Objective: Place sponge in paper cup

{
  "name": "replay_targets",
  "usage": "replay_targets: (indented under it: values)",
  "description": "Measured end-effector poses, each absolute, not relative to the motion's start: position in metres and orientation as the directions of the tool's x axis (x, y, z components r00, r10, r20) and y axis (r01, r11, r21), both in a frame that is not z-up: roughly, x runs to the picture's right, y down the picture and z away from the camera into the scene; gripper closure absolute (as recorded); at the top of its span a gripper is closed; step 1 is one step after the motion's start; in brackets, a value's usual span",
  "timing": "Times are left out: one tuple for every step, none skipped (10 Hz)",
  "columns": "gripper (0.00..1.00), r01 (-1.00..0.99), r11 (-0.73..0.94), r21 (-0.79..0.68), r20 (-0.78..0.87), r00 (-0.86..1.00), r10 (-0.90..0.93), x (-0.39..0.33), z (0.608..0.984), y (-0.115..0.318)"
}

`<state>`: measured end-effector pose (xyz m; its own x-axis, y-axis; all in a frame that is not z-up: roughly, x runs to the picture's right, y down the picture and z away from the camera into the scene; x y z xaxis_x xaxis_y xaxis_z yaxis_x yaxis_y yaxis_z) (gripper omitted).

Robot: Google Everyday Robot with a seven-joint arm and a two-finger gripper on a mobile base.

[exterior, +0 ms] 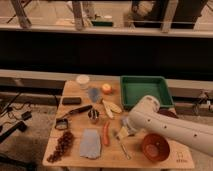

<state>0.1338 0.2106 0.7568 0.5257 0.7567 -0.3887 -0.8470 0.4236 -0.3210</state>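
Note:
The paper cup [82, 80], short, white and round, stands at the far left part of the wooden table [75, 125]. My white arm [160, 122] reaches in from the right. Its gripper [123, 131] is low over the table's middle, just right of an orange-red carrot-like piece [106, 133]. The blue sponge shows only in part; the gripper and arm cover the spot beneath them. The gripper is well apart from the cup, nearer the table's front.
A green tray [145, 90] sits at the back right and a brown bowl [155, 146] at the front right. A light-blue cloth [90, 143], grapes [61, 147], metal cup [93, 116], banana [111, 106], orange fruit [106, 88], grey-blue upright object [93, 94] and black block [71, 100] fill the left and middle.

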Motion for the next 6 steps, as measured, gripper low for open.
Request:
replay_targets:
  values:
    - [0.2,-0.848,0.422,-0.32,-0.389,0.524,0.758,0.135,0.757,0.211]
    - [0.2,-0.866,0.384,-0.321,-0.387,0.49,0.781,0.139,0.76,0.208]
    - [0.2,-0.879,0.353,-0.321,-0.391,0.462,0.796,0.139,0.764,0.205]
    - [0.2,-0.884,0.334,-0.328,-0.391,0.448,0.804,0.136,0.769,0.201]
    - [0.2,-0.886,0.321,-0.333,-0.391,0.44,0.809,0.136,0.773,0.198]
    - [0.2,-0.889,0.311,-0.337,-0.392,0.432,0.812,0.136,0.776,0.198]
